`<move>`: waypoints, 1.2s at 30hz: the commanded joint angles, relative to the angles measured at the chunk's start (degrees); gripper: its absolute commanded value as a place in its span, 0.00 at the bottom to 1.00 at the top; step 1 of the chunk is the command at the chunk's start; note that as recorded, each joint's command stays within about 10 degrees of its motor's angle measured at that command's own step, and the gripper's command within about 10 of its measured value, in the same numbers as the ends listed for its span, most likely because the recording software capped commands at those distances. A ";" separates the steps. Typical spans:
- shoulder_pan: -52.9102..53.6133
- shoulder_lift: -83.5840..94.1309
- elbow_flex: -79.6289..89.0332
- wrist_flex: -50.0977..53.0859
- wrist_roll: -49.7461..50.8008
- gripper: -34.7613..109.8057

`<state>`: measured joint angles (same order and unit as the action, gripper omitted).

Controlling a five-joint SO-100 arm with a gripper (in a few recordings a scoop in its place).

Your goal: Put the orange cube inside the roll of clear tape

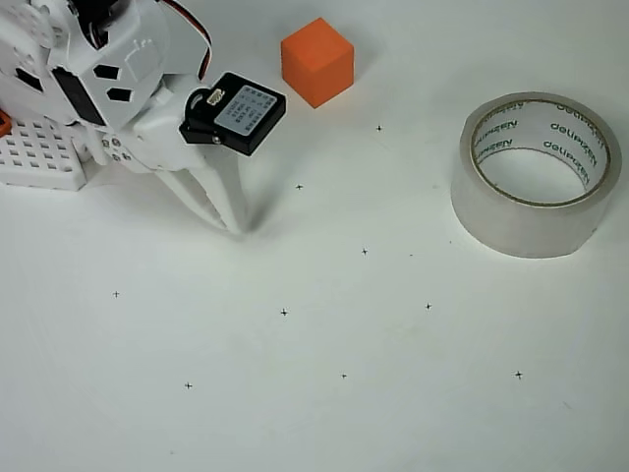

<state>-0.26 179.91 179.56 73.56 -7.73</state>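
In the overhead view we see our white gripper (234, 224) tucked near the arm's base at the upper left, its two slim fingers pressed together to a point against the white table (324, 413), pinching nothing. The orange cube (316, 61) sits on the table near the top edge, to the right of the black servo block on the wrist, apart from the fingers and untouched. The roll of clear tape (537, 173) lies flat on its side at the right, hole facing up, well apart from the cube. We judge that nothing of the task is done yet. The risks we foresee: if we approach with the fingers not spread wide enough, a fingertip could nudge the cube away or turn it rather than straddle it; a pinch across its corners might let it slip out mid-carry; and a release off-centre over the roll could land the cube on the rim, or a low approach could shove the light ring aside.
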 commanded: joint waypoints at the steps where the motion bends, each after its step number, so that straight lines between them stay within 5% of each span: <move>1: 2.72 9.58 -4.75 -0.18 -5.36 0.24; 17: 2.64 9.76 -4.75 -0.09 -5.27 0.24; 27: -9.58 9.58 -14.50 3.16 12.39 0.29; 36: -16.79 -18.09 -28.46 1.23 16.08 0.35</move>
<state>-14.68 168.66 159.52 75.76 7.47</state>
